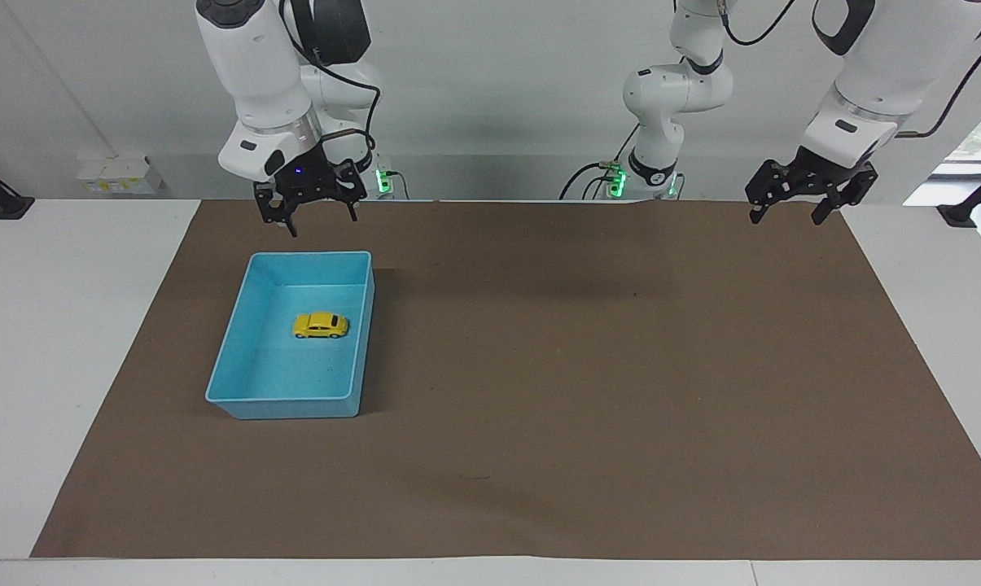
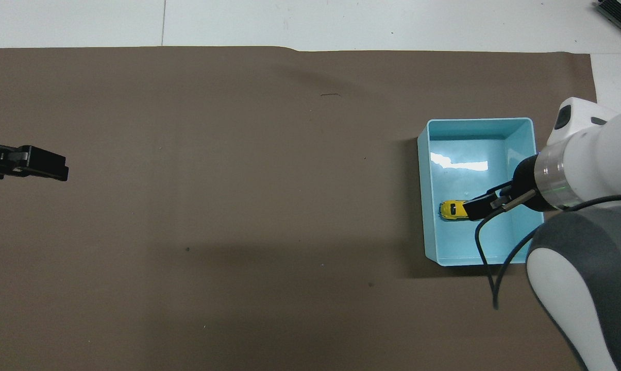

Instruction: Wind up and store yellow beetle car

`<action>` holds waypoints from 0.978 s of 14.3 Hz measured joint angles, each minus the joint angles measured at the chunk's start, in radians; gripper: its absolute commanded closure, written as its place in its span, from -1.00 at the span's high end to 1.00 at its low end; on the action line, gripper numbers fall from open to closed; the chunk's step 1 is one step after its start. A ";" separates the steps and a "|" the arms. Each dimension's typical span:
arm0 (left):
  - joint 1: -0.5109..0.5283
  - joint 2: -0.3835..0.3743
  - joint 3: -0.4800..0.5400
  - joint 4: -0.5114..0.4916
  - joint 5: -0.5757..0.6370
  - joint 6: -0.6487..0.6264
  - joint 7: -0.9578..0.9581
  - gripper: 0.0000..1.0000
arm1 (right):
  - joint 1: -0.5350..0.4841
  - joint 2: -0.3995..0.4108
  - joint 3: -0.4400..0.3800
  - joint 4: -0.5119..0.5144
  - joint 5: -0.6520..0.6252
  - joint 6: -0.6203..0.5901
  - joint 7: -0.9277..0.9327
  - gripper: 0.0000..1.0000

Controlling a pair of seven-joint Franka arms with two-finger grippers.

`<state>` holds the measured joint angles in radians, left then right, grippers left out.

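The yellow beetle car (image 1: 321,325) lies on its wheels on the floor of the blue bin (image 1: 291,400), about midway along it. In the overhead view the car (image 2: 450,209) is partly covered by my raised right gripper (image 2: 476,208). My right gripper (image 1: 311,216) is open and empty, up in the air over the bin. My left gripper (image 1: 787,213) is open and empty and waits over the mat at the left arm's end, also seen in the overhead view (image 2: 52,167).
A brown mat (image 1: 588,391) covers most of the white table (image 1: 59,342). The bin (image 2: 488,257) stands toward the right arm's end of the mat. A cable hangs from the right wrist.
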<state>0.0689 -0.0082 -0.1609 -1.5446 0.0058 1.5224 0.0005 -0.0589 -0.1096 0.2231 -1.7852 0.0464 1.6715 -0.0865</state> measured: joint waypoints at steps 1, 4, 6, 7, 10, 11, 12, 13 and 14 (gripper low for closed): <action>0.000 0.000 0.000 0.000 0.000 0.000 0.000 1.00 | 0.000 -0.002 -0.001 0.018 0.000 -0.019 0.048 1.00; 0.000 0.000 0.000 0.000 0.000 0.000 0.000 1.00 | -0.008 -0.002 -0.012 0.048 0.003 -0.035 0.100 1.00; 0.000 0.000 0.000 0.000 0.000 0.000 0.000 1.00 | -0.016 0.000 -0.018 0.049 0.004 -0.034 0.100 1.00; 0.000 0.000 0.000 0.000 0.000 0.000 0.000 1.00 | -0.016 0.003 -0.020 0.049 0.004 -0.027 0.100 1.00; 0.000 0.000 0.000 0.000 0.000 0.000 0.000 1.00 | -0.017 0.015 -0.021 0.052 0.005 0.013 0.101 1.00; 0.000 0.000 0.000 0.000 0.000 0.000 0.000 1.00 | -0.019 0.022 -0.021 0.064 0.005 0.016 0.101 1.00; 0.000 0.000 0.000 0.000 0.000 0.000 0.000 1.00 | -0.022 0.033 -0.021 0.093 0.005 0.008 0.102 1.00; 0.000 0.000 0.000 0.000 0.000 0.000 0.000 1.00 | -0.026 0.051 -0.021 0.134 0.005 -0.024 0.102 1.00; 0.000 0.000 0.000 0.000 0.000 0.000 0.000 1.00 | -0.028 0.074 -0.023 0.182 0.005 -0.067 0.102 1.00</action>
<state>0.0689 -0.0082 -0.1609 -1.5446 0.0058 1.5224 0.0005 -0.0871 -0.0358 0.2006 -1.6028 0.0512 1.6040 0.0153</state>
